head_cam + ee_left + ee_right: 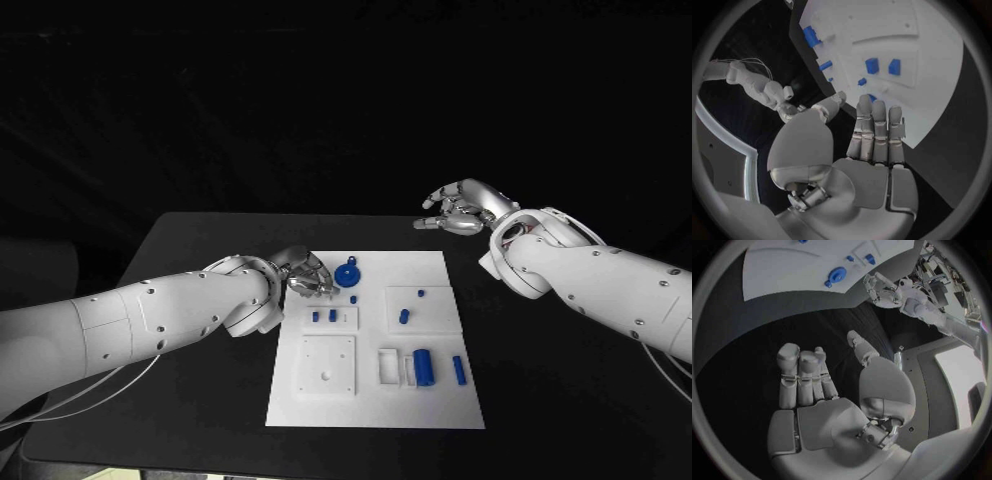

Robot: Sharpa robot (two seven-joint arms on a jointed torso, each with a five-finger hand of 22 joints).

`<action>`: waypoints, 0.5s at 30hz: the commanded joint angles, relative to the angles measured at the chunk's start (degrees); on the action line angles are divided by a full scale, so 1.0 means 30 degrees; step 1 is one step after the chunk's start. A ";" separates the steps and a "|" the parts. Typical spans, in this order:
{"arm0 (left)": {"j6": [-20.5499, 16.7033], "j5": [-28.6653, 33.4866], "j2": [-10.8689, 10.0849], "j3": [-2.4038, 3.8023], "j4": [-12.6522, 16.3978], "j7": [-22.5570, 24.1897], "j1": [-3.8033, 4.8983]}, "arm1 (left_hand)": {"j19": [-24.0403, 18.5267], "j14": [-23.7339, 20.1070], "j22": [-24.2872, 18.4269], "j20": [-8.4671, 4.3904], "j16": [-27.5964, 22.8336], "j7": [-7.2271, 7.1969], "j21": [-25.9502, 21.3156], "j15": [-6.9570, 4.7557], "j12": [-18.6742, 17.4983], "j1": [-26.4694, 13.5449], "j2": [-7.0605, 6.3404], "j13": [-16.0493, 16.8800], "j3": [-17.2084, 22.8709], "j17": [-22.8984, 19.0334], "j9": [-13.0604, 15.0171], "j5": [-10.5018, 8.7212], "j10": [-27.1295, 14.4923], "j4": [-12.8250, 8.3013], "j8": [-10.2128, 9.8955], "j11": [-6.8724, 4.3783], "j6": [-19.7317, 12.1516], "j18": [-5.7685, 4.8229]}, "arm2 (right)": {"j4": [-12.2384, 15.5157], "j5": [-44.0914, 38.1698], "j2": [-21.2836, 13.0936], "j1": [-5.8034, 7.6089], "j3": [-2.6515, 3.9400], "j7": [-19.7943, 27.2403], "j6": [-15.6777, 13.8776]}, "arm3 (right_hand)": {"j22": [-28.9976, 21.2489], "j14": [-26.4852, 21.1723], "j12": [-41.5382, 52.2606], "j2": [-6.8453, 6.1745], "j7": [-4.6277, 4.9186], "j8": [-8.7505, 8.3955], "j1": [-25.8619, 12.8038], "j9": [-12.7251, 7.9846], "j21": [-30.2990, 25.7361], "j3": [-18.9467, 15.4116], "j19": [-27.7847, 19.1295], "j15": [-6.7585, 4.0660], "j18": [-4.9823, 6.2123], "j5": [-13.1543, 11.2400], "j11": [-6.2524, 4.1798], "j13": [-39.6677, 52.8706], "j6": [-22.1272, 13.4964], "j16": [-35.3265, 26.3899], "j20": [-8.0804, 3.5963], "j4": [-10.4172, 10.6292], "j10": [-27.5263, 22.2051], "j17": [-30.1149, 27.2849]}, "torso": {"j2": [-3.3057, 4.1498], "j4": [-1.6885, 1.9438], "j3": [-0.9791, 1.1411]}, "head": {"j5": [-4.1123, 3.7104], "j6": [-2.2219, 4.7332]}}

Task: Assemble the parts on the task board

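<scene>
The flat white rectangular task board (378, 400) lies in the middle of the black table (188, 240), its surface broken into raised square panels and shallow recesses. Small blue plastic parts are spread over it: a round blue disc-shaped part with a short stem (348, 273) near the far edge, two short blue blocks (325, 315) side by side on the left-hand panel, a small blue peg (405, 317) on the right-hand panel, and a thick blue bar (423, 366) beside a thin blue strip (459, 369) near the front right. The robot's left hand (303, 274) hovers at the board's far left corner, just beside the round part; in the left wrist view its fingers (876, 127) are partly curled and close together with nothing between them and the thumb. Whether a fingertip touches the board is hard to judge from the head view. The right hand (462, 208) is raised beyond the board's far right corner, well apart from it, fingers loosely curled and parted from the thumb, holding nothing.
</scene>
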 commanded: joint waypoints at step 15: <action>-0.0726 -0.5696 0.1920 0.0092 -0.1821 0.3828 0.0094 | 0.0240 0.0577 -0.0572 -0.0508 -0.1258 0.0333 -0.0596 0.0786 -0.6333 0.0828 0.0397 -0.5190 0.0625 -0.1076 -0.2460 -0.0119 -0.0752 -0.2834 -0.0216 0.1646 -0.0990 0.0297 | -0.0236 0.0867 0.0047 -0.0006 0.0008 0.0425 -0.0135 | -0.0183 -0.1396 -0.0836 0.0291 0.0426 0.0173 -0.0040 -0.0010 -0.1423 0.0115 -0.1380 0.0138 0.2531 0.0238 0.0136 -0.0978 -0.0084 -0.1270 0.0624 -0.0049 -0.1005 -0.0625 | -0.0009 0.0020 -0.0007 | -0.0127 0.0054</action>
